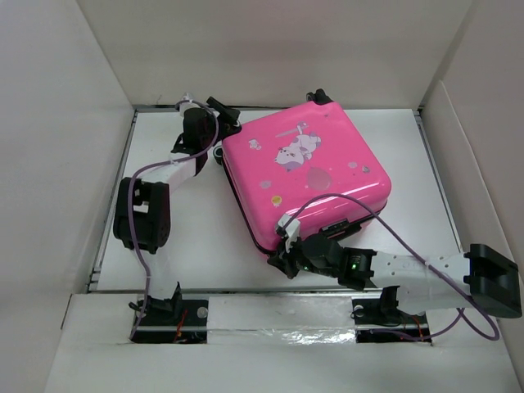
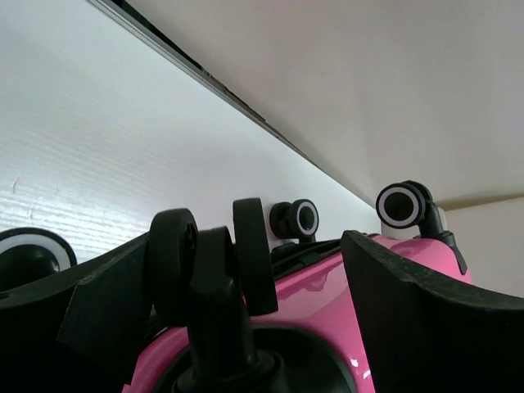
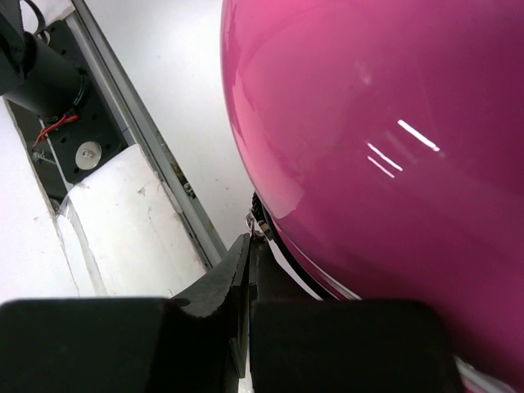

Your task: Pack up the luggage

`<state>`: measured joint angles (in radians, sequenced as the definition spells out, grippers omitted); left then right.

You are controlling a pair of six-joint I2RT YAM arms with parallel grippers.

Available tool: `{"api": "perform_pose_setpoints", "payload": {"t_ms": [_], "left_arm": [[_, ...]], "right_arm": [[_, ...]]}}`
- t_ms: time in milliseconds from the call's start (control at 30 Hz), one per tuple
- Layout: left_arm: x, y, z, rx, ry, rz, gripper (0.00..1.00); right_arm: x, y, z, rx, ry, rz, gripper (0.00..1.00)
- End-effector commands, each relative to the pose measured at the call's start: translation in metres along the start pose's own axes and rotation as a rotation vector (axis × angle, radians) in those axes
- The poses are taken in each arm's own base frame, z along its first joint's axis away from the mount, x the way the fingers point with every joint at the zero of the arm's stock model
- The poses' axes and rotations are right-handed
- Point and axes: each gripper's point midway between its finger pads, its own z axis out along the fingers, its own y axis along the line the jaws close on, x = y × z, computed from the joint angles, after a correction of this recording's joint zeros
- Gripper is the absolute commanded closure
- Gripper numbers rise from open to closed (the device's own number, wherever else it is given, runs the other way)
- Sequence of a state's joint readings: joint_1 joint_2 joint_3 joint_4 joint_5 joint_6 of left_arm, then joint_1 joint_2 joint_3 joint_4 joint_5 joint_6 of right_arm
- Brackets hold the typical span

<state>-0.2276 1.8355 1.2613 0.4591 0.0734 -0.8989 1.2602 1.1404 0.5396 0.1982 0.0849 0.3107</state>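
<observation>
The pink suitcase (image 1: 307, 176) lies flat and closed on the white table, cartoon print up. My left gripper (image 1: 222, 144) is at its far-left corner, open. In the left wrist view (image 2: 246, 255) its fingers (image 2: 405, 315) straddle a black caster wheel (image 2: 214, 270) without closing on it. My right gripper (image 1: 279, 260) is at the near-left corner. In the right wrist view (image 3: 248, 246) its jaws are pressed together on the small metal zipper pull (image 3: 259, 223) at the seam under the pink shell (image 3: 385, 139).
White walls enclose the table on the left, back and right. A metal rail (image 3: 155, 147) runs along the near edge, with the arm bases (image 1: 168, 311) on the near side of it. Other caster wheels (image 2: 304, 218) stick out near the back wall.
</observation>
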Motion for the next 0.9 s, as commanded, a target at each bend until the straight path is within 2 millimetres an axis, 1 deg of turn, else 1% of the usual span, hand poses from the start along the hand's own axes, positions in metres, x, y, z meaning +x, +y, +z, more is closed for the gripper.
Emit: {"api": "perform_pose_setpoints", "payload": {"t_ms": [0, 67, 100, 167, 200, 233, 267, 300, 400, 467, 500, 533, 600, 633, 667, 700, 767, 800, 833, 867], "left_arm": [[-0.005, -0.022, 0.009, 0.066, 0.015, -0.001, 0.14], [-0.005, -0.025, 0.014, 0.077, 0.021, -0.006, 0.15], [0.001, -0.019, 0.019, 0.069, 0.038, -0.016, 0.16], [0.006, -0.016, 0.022, 0.08, 0.042, -0.034, 0.18], [0.008, -0.015, 0.023, 0.089, 0.046, -0.045, 0.22], [0.003, -0.016, 0.024, 0.11, 0.028, -0.068, 0.24], [0.005, -0.014, 0.025, 0.111, 0.031, -0.076, 0.26], [0.006, -0.013, 0.027, 0.112, 0.034, -0.085, 0.31], [0.007, -0.014, 0.03, 0.13, 0.03, -0.111, 0.36], [0.007, -0.016, 0.031, 0.146, 0.027, -0.132, 0.37], [0.009, -0.015, 0.032, 0.151, 0.033, -0.139, 0.42], [0.007, -0.018, 0.032, 0.171, 0.022, -0.141, 0.44], [0.012, -0.015, 0.035, 0.176, 0.033, -0.163, 0.47], [0.011, -0.019, 0.035, 0.197, 0.031, -0.165, 0.51], [0.01, -0.02, 0.035, 0.206, 0.028, -0.166, 0.57], [0.012, -0.019, 0.035, 0.212, 0.03, -0.171, 0.68], [0.009, -0.024, 0.033, 0.241, 0.014, -0.172, 0.83], [0.01, -0.022, 0.032, 0.24, 0.012, -0.172, 0.99], [0.008, -0.025, 0.03, 0.255, 0.005, -0.17, 1.0], [0.003, -0.023, 0.025, 0.267, -0.015, -0.17, 1.0]], "right_arm": [[-0.023, 0.05, -0.007, -0.208, -0.059, 0.033, 1.0], [-0.022, 0.05, -0.008, -0.206, -0.061, 0.037, 1.0], [-0.021, 0.049, -0.008, -0.202, -0.06, 0.041, 1.0], [-0.022, 0.048, -0.008, -0.198, -0.06, 0.042, 1.0], [-0.023, 0.048, -0.008, -0.194, -0.065, 0.043, 1.0], [-0.022, 0.047, -0.009, -0.191, -0.061, 0.041, 1.0], [-0.022, 0.047, -0.009, -0.19, -0.062, 0.041, 1.0], [-0.023, 0.046, -0.009, -0.186, -0.064, 0.04, 1.0], [-0.022, 0.043, -0.008, -0.17, -0.058, 0.04, 1.0], [-0.019, 0.041, -0.008, -0.159, -0.054, 0.039, 1.0], [-0.019, 0.04, -0.008, -0.156, -0.055, 0.041, 1.0], [-0.02, 0.04, -0.008, -0.157, -0.057, 0.041, 1.0], [-0.02, 0.04, -0.008, -0.157, -0.058, 0.041, 1.0], [-0.02, 0.041, -0.009, -0.158, -0.06, 0.041, 1.0], [-0.023, 0.036, -0.008, -0.133, -0.071, 0.042, 1.0], [-0.021, 0.034, -0.008, -0.123, -0.071, 0.043, 1.0], [-0.023, 0.03, -0.01, -0.113, -0.078, 0.049, 1.0], [-0.021, 0.029, -0.011, -0.111, -0.076, 0.051, 1.0], [-0.022, 0.026, -0.011, -0.102, -0.08, 0.054, 1.0], [-0.024, 0.019, -0.014, -0.087, -0.094, 0.064, 1.0]]}}
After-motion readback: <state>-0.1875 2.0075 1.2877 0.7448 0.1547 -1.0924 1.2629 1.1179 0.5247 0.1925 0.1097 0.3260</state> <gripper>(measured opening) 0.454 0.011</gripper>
